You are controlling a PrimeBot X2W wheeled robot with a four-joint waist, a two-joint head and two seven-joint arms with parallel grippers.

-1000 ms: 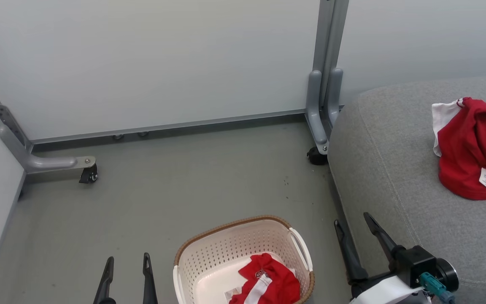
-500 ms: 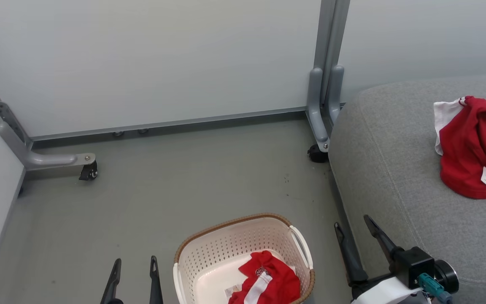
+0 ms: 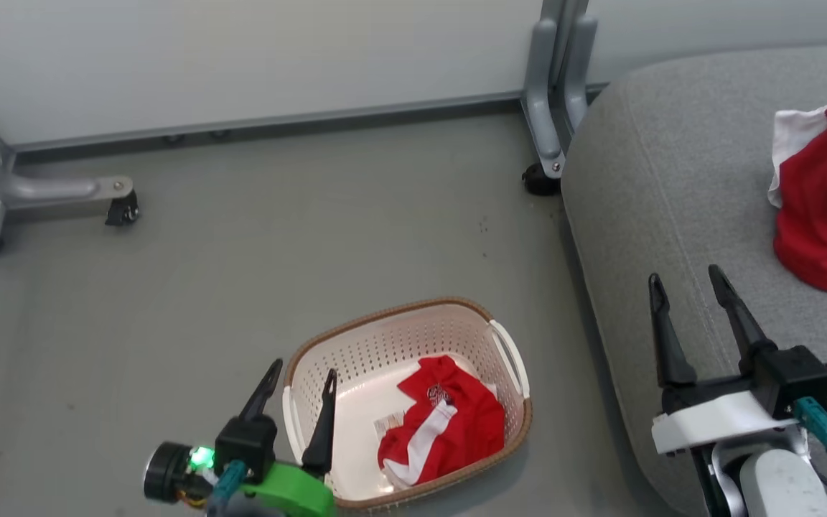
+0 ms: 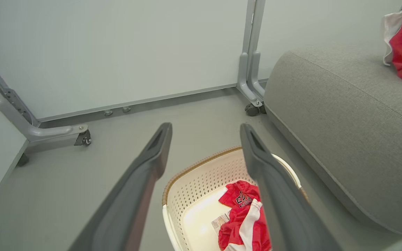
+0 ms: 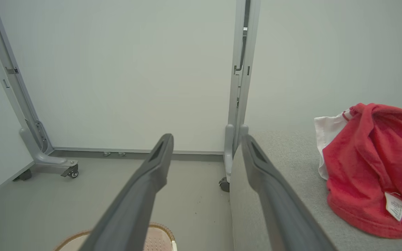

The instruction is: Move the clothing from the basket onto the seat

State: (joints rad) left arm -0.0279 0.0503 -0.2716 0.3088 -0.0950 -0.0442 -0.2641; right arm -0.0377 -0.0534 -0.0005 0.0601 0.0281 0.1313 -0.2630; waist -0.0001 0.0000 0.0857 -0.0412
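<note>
First red garment (image 3: 442,420): lies crumpled inside basket (image 3: 385,310), toward the end nearer the seat (image 3: 672,179). White stripe up, just beside sticker (image 3: 385,425) on basket floor. Gripped by nothing.

Second red garment (image 3: 826,208): rests in a heap on top of seat, at right edge of head view. White fabric on its far side, small white label (image 5: 394,206) at its near edge. Well apart from basket.

Basket: stands upright on grey floor (image 3: 241,251), just left of seat, with a strip of floor between the two. Brown rim, one white handle facing seat.

Left gripper (image 3: 303,368): hovers at basket's left end, jaws wide apart, nothing between them. In head view, right finger overlaps basket rim; cannot tell whether touching. In left wrist view, points nearly level toward far wall, first garment showing beside right finger.

Right gripper (image 3: 683,274): hangs over seat's near part, jaws wide apart, empty. Fingers point toward far wall. Near second garment but clear of it.

Further out: pale partition panels (image 3: 241,57) along the back, on grey frame legs. One caster (image 3: 541,179) at seat's far-left corner, another caster (image 3: 123,212) at far left of floor.
</note>
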